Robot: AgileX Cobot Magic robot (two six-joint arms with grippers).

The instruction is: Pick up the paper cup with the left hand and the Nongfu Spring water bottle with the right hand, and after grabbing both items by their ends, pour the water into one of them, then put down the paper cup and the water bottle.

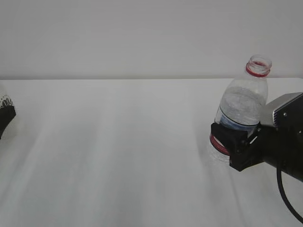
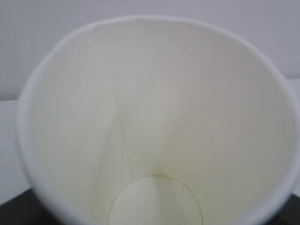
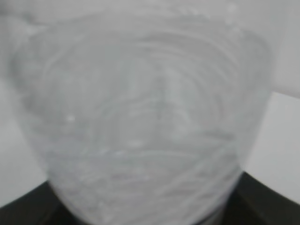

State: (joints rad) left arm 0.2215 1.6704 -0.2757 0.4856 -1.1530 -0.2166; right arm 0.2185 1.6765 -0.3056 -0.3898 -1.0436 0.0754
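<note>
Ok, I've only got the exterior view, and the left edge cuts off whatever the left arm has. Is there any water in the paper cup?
Observer: None that I can see. The left wrist view looks straight into the paper cup, and its round bottom shows bare.
Operator: Is the left arm gripping it?
Observer: Dark fingers show at both lower corners beside the cup, so it looks held. The contact itself is hidden.
Operator: And the bottle, from the right wrist?
Observer: The water bottle fills that view, blurred, with dark fingers flanking it at both lower corners.
</note>
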